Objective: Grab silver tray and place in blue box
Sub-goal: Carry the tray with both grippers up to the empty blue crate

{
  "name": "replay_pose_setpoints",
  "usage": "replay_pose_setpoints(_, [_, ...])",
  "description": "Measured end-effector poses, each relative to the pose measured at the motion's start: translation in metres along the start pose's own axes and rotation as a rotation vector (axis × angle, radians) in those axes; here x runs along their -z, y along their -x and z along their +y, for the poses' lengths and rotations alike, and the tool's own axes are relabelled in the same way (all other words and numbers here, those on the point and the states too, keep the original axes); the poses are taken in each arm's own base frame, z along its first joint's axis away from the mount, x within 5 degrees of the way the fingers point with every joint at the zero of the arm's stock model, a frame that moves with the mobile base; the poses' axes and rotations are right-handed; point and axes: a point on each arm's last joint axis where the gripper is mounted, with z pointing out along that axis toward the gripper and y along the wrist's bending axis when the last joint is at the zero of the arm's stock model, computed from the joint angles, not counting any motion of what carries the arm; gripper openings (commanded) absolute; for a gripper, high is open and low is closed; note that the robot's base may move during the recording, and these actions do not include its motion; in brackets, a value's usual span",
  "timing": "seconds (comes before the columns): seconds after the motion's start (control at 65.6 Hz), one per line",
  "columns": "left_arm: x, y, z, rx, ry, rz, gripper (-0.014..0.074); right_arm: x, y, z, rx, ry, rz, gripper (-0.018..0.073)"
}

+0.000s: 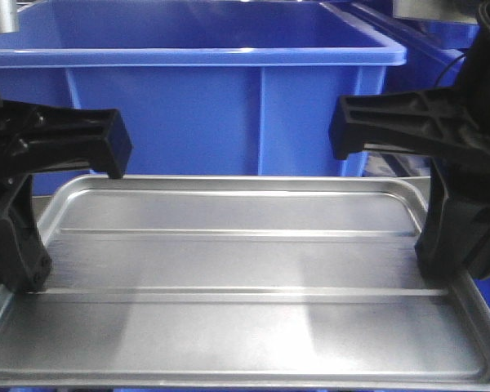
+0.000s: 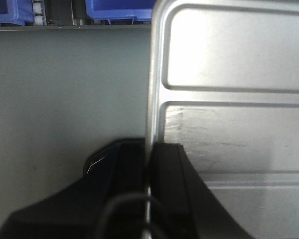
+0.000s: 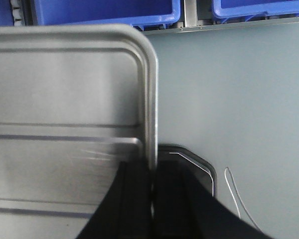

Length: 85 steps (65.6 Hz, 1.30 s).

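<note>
The silver tray (image 1: 229, 261) lies level in the lower half of the front view, held at both short ends. My left gripper (image 1: 33, 278) is shut on its left rim. My right gripper (image 1: 437, 269) is shut on its right rim. The left wrist view shows the tray (image 2: 229, 139) with my left gripper (image 2: 148, 154) pinching the thin rim between both fingers. The right wrist view shows the tray (image 3: 65, 99) with my right gripper (image 3: 152, 172) clamped on the rim the same way. The blue box (image 1: 188, 90) stands right behind the tray, with its lipped rim above the tray's level.
A grey tabletop (image 2: 65, 99) lies under and beside the tray, and it also shows in the right wrist view (image 3: 229, 99). A steel rail (image 2: 70, 27) runs along the table's far edge. Blue bins (image 3: 99, 10) stand beyond the rail. A further blue bin (image 1: 441, 41) sits at the right behind the box.
</note>
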Motion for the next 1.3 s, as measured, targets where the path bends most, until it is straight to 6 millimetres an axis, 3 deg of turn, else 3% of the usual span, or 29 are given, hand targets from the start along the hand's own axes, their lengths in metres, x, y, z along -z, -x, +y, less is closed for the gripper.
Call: replay_pose_setpoints(1.295, [0.0, 0.0, 0.0, 0.0, 0.0, 0.0, -0.0008, 0.0, 0.0, 0.0, 0.0, 0.0, 0.0, 0.0056])
